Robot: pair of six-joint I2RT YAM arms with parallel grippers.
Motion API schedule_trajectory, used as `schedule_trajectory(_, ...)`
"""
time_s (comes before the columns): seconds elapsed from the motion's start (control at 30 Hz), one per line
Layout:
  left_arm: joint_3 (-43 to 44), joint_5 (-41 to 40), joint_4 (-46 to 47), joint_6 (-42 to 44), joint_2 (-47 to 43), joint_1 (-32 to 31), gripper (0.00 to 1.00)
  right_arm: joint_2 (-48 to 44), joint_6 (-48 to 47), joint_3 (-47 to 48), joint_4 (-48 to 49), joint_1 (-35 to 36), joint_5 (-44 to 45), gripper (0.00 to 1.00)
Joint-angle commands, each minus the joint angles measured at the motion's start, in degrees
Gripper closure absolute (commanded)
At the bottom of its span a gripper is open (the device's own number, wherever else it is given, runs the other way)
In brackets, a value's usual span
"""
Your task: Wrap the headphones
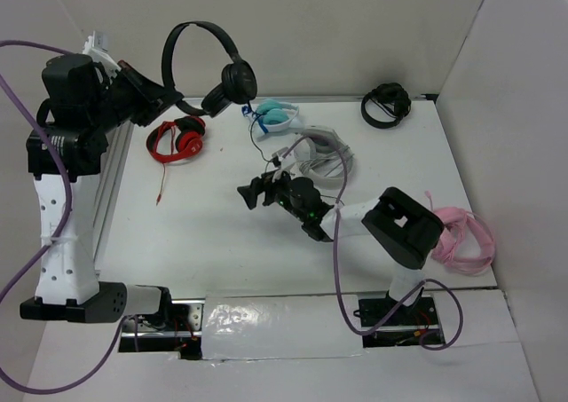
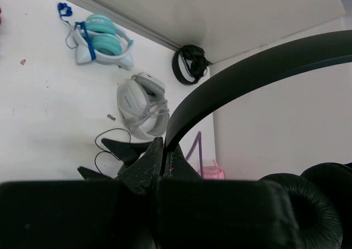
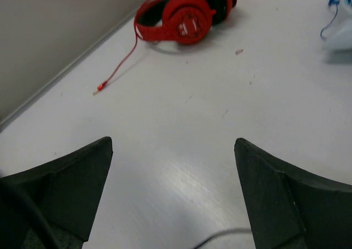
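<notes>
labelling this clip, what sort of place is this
Probably a robot lab test cell: a white table boxed in by plain panels, left arm and right arm mounted at its edge, and assorted headphones laid out, like the red pair and teal pair.

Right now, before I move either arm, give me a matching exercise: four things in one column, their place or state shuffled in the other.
Things:
1. black headphones
2. red headphones
3. pink headphones
4. right gripper

Place or state:
A. open, above the middle of the table
B. lying at the table's right edge
C. up in the air, headband clamped in the left gripper
D. lying on the table's far left side

Pairs: 1-C, 2-D, 3-B, 4-A.
</notes>
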Motion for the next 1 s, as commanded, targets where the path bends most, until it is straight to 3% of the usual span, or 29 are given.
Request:
schedule_trajectory(0.0,-0.6,6.4,5.0,-0.2,-4.0,0.4,1.0,3.0,0.9,9.6,6.1,-2.5,2.3,0.04)
schedule_trajectory(0.03,-0.7,6.9,5.1,0.2,-4.4,0.5,1.0,3.3,0.5,10.7,4.3,-3.3,0.9,0.1)
schedule_trajectory(0.07,-0.7,7.4,5.1,0.7,-5.2,0.6,1.0,3.5,-0.2,11.8,3.9,-4.3,-1.4,0.37)
schedule_trajectory(0.1,-1.4,7.4,5.4,1.1,-5.7,0.6,1.0,3.3,-1.0,12.1,2.5,-6.6,-9.2,0.5)
schedule_trajectory(0.13,-2.3,7.5,6.4,1.6,-7.3,0.6,1.0,2.9,-0.7,12.5,1.3,-7.8,-13.4,0.72)
schedule_trajectory(0.2,-7.8,6.6,8.1,1.9,-9.3,0.6,1.0,1.2,-0.6,12.1,-2.8,-10.0,-24.5,0.96)
schedule_trajectory(0.23,-9.7,6.0,9.6,2.0,-11.4,0.7,1.0,0.3,-0.7,10.6,-4.0,-11.8,-26.6,1.0)
schedule_trajectory(0.37,-19.4,1.7,12.3,0.8,-14.5,1.1,1.0,-7.1,-4.1,3.6,-10.2,-12.9,-26.9,1.0)
schedule_trajectory(0.43,-21.3,2.8,13.5,2.0,-14.9,1.5,1.0,-10.5,-4.8,0.9,-17.9,-13.8,-24.0,1.0)
schedule_trajectory(0.5,-24.6,6.1,16.6,4.0,-15.1,1.4,1.0,-13.8,-7.2,1.2,-29.5,-14.2,-25.0,1.0)
schedule_trajectory(0.53,-27.1,8.6,21.2,9.0,-15.3,1.5,1.0,-14.8,-9.7,3.2,-34.9,-14.7,-25.1,1.0)
schedule_trajectory(0.57,-28.4,15.3,23.9,12.5,-15.1,1.3,1.0,-15.0,-11.5,4.2,-44.6,-14.9,-25.8,1.0)
schedule_trajectory(0.63,-31.7,20.7,27.6,20.6,-14.5,0.7,1.0,-16.0,-10.6,5.5,-50.3,-15.6,-23.3,1.0)
schedule_trajectory(0.77,-38.9,22.0,34.1,29.0,-14.2,-5.1,1.0,-19.1,-9.8,9.5,-66.5,-17.4,-16.8,1.0)
schedule_trajectory(0.9,-44.5,24.3,38.4,35.2,-14.0,-12.0,1.0,-18.1,-6.5,16.9,-75.3,-20.1,-4.6,1.0)
schedule_trajectory(0.97,-46.0,20.4,38.2,37.0,-13.4,-17.5,1.0,-15.2,-5.1,20.8,-81.3,-22.6,0.5,1.0)
